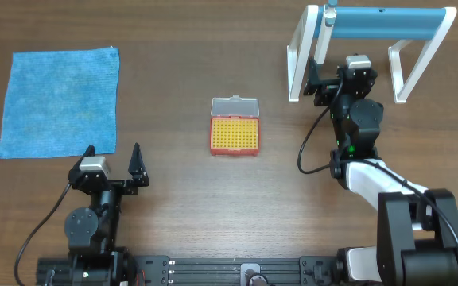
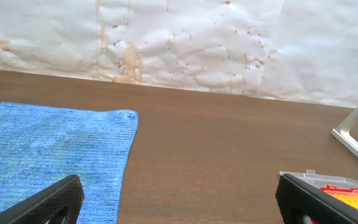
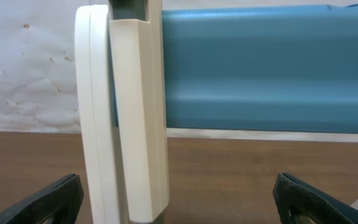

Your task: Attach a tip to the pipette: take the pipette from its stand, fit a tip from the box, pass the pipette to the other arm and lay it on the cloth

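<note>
Facing the pipette [image 3: 138,124] on its stand [image 1: 384,22], right fingers [image 3: 45,202] spread open; left fingers [image 2: 48,202] open too

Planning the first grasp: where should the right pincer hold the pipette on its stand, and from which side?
Grip the pipette probably at the middle of its upright white body, coming level from the front. It hangs vertical against the stand's blue bar, so only its two sides are free; the open right pincer faces it.

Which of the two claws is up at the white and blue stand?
The right gripper, open and facing the pipette on the stand; the left gripper is far off, beside the blue cloth.
</note>
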